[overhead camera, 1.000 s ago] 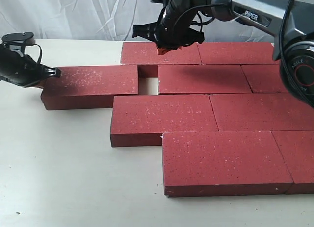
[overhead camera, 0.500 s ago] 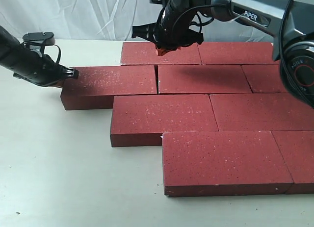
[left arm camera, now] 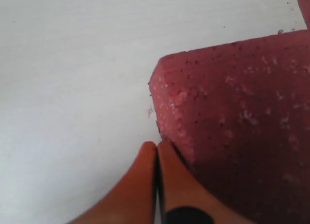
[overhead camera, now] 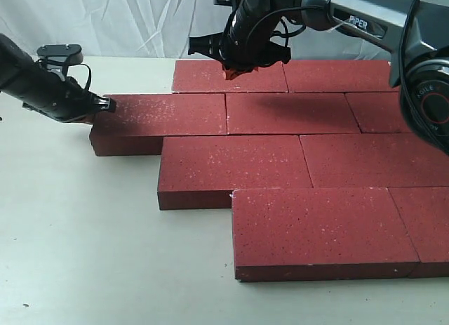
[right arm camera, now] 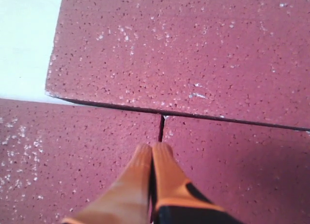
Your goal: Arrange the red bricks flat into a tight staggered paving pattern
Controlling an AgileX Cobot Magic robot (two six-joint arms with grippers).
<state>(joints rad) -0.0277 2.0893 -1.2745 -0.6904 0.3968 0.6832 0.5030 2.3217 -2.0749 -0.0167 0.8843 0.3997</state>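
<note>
Since closed jaws make a blunt pusher, the left gripper (overhead camera: 106, 104) butts the outermost red brick (overhead camera: 165, 114) at frame left, apparently seating it tight, while the right gripper (overhead camera: 231, 72), also closed, hovers upper centre.

Cream tabletop (overhead camera: 84, 255), wrinkled white cloth backdrop (overhead camera: 126, 23)

left claw (overhead camera: 106, 104) advanced, end brick (overhead camera: 161, 115) pushed flush, gap closed
</note>
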